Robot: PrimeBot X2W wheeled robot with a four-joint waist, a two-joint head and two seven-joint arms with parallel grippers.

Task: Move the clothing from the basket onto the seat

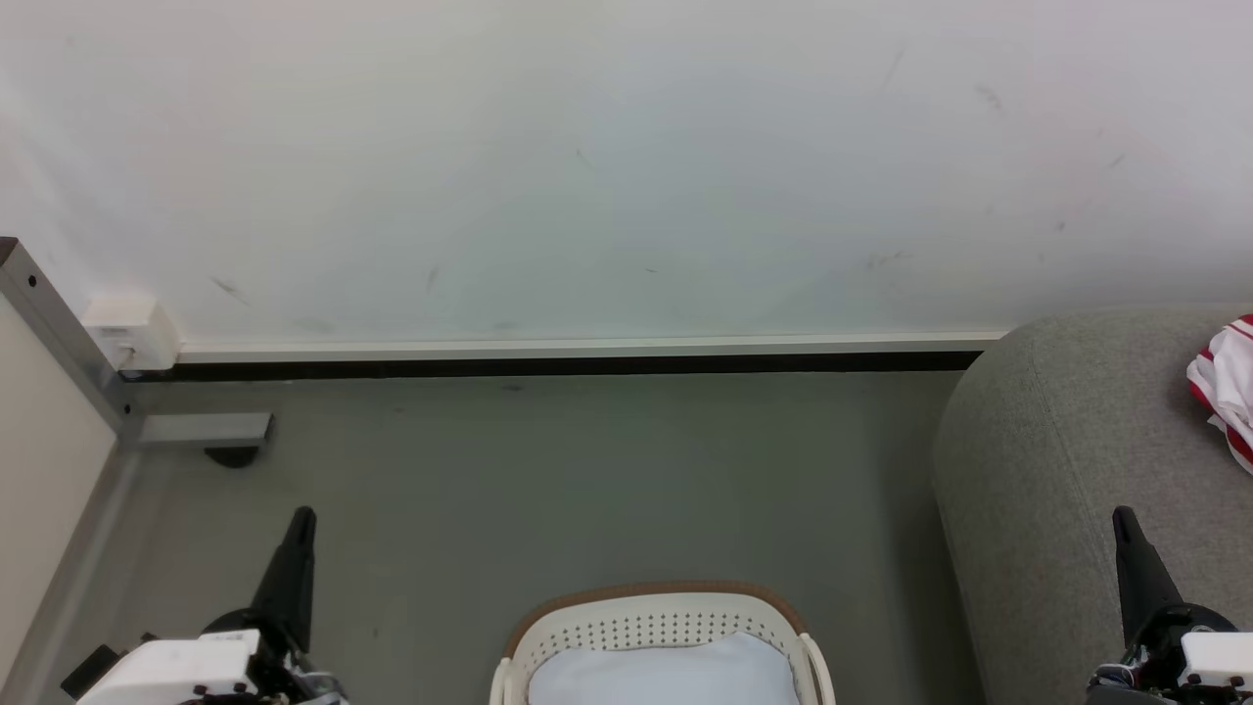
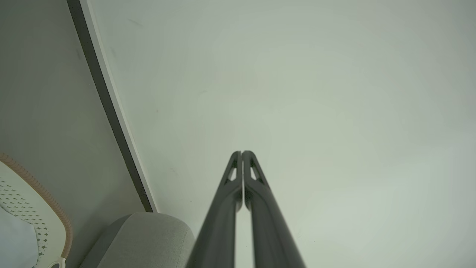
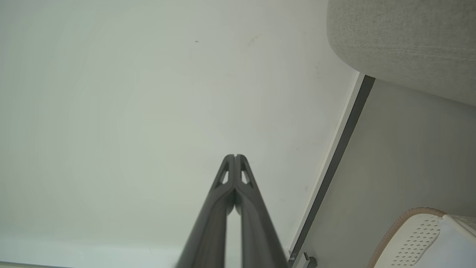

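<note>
Underfoot, a grey floor (image 1: 587, 470), smooth and faintly scuffed, meeting the white wall (image 1: 626, 176) at a dark skirting strip (image 1: 548, 365). Bears the oval white laundry basket (image 1: 666, 617) with its brown rim at the near middle, with a pale bluish-white cloth (image 1: 656, 676) lying inside. Bears the grey sofa (image 1: 1057, 441) at the right, apart from the basket, rounded corner close to the skirting. On the sofa's top, at the far right edge, red-and-white striped clothing (image 1: 1229, 387). At the left by the wall, a grey metal foot (image 1: 206, 429) over a dark pad (image 1: 232, 456).
</note>
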